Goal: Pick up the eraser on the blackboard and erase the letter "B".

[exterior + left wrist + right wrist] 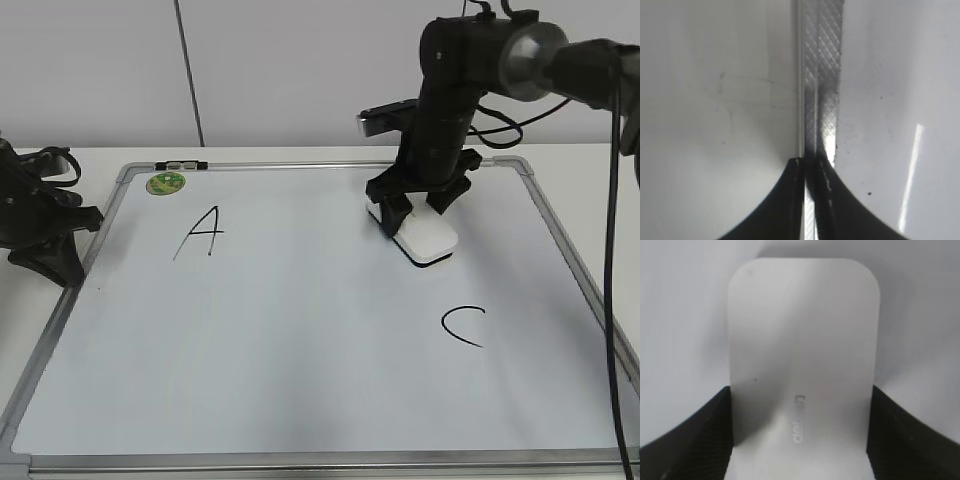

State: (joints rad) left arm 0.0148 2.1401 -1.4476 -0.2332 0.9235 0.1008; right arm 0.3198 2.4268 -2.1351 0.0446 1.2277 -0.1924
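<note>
The white eraser is being moved over the blackboard, a white board with a silver frame, at its upper middle-right. My right gripper is shut on the eraser, one finger on each long side; the right wrist view shows the eraser with grey lettering between the two black fingers. No letter "B" shows; only an "A" and a "C" are on the board. My left gripper rests shut at the board's left frame edge, holding nothing; its fingers meet over the rail.
A round green magnet sits at the board's top left, by a small clip on the frame. A black cable hangs down the right side. White table surface surrounds the board.
</note>
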